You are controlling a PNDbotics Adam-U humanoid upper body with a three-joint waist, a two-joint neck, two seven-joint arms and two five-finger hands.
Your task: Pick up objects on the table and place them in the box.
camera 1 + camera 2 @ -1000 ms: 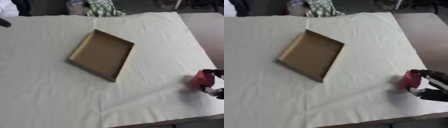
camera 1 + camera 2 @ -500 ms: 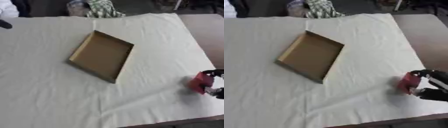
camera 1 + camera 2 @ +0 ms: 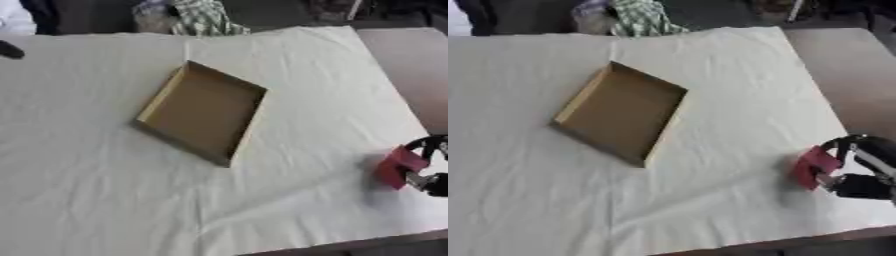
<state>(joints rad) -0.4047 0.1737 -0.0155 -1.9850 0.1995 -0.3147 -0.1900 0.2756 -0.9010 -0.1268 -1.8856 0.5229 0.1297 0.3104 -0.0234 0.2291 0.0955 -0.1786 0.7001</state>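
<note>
Right hand (image 3: 859, 172) on the red block (image 3: 813, 167), box (image 3: 619, 118) far off at ten o'clock
Its fingers (image 3: 839, 143) curled round the block near the counter (image 3: 710, 200) edge at four o'clock; left hand just showing at the upper left edge

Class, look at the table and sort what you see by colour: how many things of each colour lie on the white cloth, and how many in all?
Brown: 1, the open cardboard box.
Red: 1, the small block held in the right hand.
Total: 2.
</note>
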